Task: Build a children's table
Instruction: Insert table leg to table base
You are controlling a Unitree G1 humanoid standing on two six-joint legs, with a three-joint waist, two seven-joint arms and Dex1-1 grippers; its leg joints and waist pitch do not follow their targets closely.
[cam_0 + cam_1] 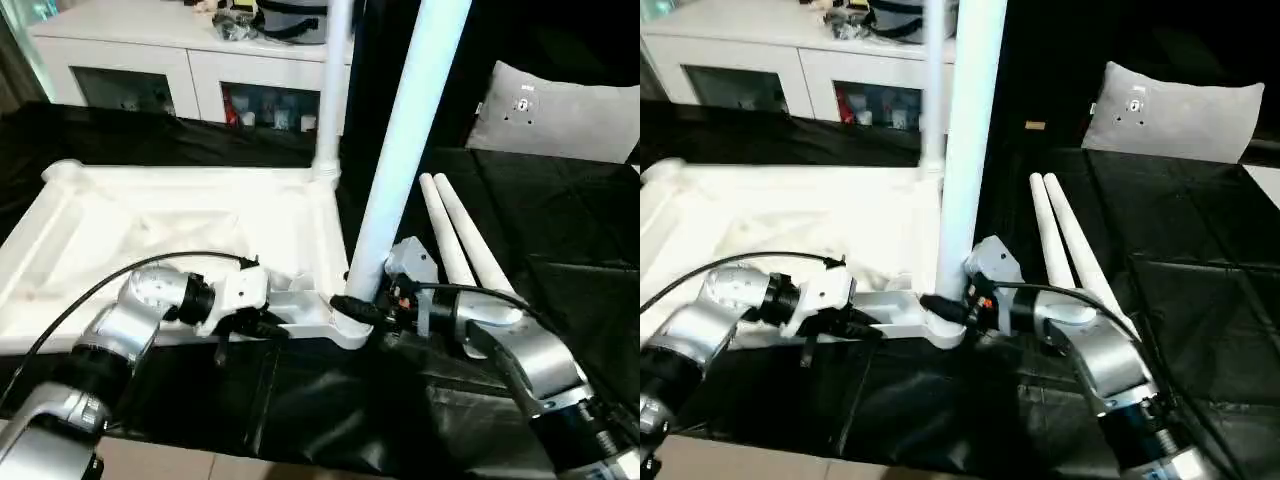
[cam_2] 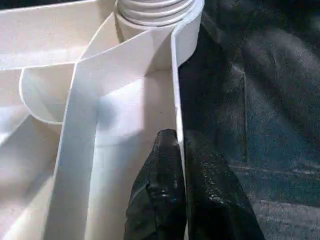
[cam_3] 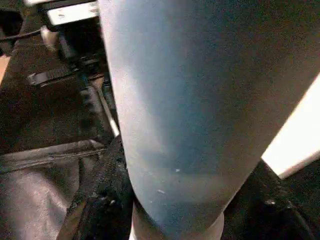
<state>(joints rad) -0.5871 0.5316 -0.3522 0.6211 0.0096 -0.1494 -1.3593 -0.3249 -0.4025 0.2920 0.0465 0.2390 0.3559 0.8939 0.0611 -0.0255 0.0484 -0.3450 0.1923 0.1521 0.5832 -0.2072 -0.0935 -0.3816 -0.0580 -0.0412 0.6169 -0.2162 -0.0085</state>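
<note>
The children's table top [image 1: 200, 220] lies upside down on black cloth, ribs facing up. One white leg [image 1: 332, 90] stands in the far right corner socket. A second leg [image 1: 405, 150] stands in the near right corner socket, and my right gripper [image 1: 362, 303] is shut on its base, one finger [image 3: 100, 195] on each side of the tube [image 3: 175, 125]. My left gripper [image 1: 262, 325] is shut on the top's near rim [image 2: 175, 90], just left of that socket, pinching the thin wall between its fingers [image 2: 160, 175]. Two loose legs [image 1: 462, 240] lie side by side to the right.
A white cabinet [image 1: 190, 60] with glass doors stands behind the work. A grey-white cushion [image 1: 560, 110] rests at the back right. Black cloth [image 1: 570, 300] covers the surface, and its near edge drops to the pale floor [image 1: 200, 460].
</note>
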